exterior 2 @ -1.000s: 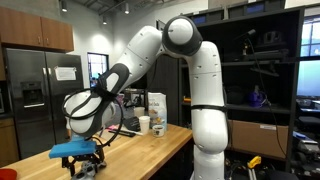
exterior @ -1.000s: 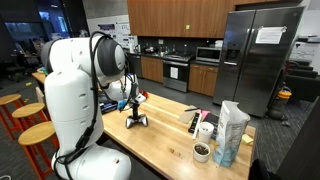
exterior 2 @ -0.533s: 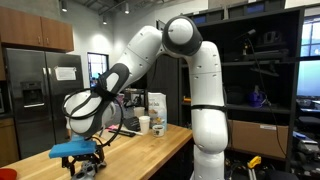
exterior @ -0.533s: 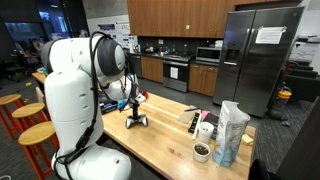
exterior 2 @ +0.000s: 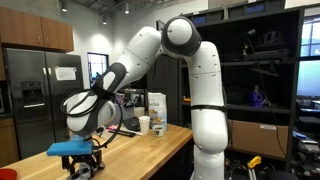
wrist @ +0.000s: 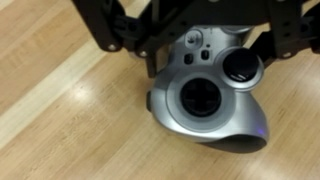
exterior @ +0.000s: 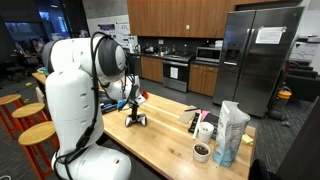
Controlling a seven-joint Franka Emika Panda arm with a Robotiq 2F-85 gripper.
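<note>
Wrist view: silver controller [wrist: 205, 105] between gripper [wrist: 195, 40] fingers, on wooden counter [wrist: 60, 120].

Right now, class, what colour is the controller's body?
The controller body is silver-grey; the wrist view shows it best.

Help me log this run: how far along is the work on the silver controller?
Done: the gripper is down over the silver controller, fingers flanking its top. In hand: the grasp; whether it has closed cannot be told. Left: any lift; the controller appears to rest on the wooden table.
</note>
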